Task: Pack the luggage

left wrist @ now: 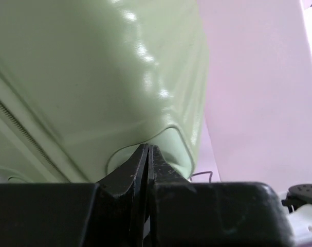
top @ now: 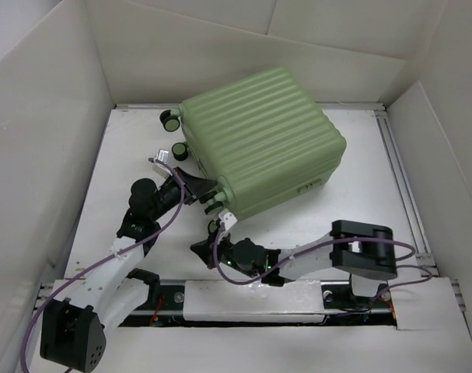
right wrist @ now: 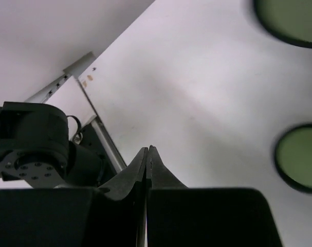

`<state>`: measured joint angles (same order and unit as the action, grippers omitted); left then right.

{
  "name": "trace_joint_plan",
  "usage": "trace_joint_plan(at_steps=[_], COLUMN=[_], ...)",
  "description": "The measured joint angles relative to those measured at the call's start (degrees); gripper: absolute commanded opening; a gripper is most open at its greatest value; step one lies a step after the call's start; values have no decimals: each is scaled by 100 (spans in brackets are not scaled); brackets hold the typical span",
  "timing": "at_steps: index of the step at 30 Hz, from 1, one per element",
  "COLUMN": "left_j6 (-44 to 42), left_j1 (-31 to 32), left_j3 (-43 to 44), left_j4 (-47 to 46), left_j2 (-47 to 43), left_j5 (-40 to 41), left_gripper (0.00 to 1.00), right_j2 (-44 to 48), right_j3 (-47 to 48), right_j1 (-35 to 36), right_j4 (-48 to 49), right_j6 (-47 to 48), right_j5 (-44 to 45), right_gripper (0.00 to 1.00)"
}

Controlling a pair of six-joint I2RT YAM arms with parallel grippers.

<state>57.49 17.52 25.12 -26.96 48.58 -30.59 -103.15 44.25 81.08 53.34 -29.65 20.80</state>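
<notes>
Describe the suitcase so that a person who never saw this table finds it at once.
Start from the white table inside the white walls. On its far half lies the luggage, closed, the largest thing there. Only it is pale green, with ribbed grooves and small black wheels on its left end.
</notes>
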Motion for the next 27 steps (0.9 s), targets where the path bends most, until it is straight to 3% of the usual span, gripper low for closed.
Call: trace_joint_plan(at_steps=[4, 10, 12, 13, 15, 16, 17, 19, 22, 27], left_j6=[-173, -323, -361, -435, -643, -686, -809, -1027, -1165, -892], left_j1=[42, 181, 520, 745, 1246, 1443, 1585, 1615, 920, -1185], left_j3=[439, 1165, 1298, 1377, 1637, 1862, 2114, 2518, 2892, 3112], left_j4=[514, 557, 584, 664, 1001, 1222, 1394, 1711, 1963, 1792], left_j2=[-28, 225, 496, 651, 964, 1108, 1191, 1172, 1001, 1252], left_j5=[-20, -68, 85, 177, 446, 575, 730, 1141, 1475, 1272], left_gripper=[1, 1, 7, 11, 31, 43, 66, 82, 90, 93], right_j2=[1178, 2726, 3128, 3300, 3674, 3904, 4166, 4699, 5475, 6220], right_j3=[-573, -833, -1084, -1198, -1370, -1438, -1480, -1526, -1613, -2006], right_j1=[48, 243, 254, 254, 243, 197, 160, 74, -15, -17], right_j4=[-732, -2474, -3038, -3335, -3980, -4301, -4621, -5128, -5543, -5893], right_j6=[-107, -492, -662, -730, -844, -892, -931, -1008, -1117, -1226], right_j5=[538, 1377, 1613, 1744, 1971, 2048, 2103, 2205, 2315, 2312], right_gripper=[27, 45, 49, 54, 55, 55, 55, 56, 56, 56])
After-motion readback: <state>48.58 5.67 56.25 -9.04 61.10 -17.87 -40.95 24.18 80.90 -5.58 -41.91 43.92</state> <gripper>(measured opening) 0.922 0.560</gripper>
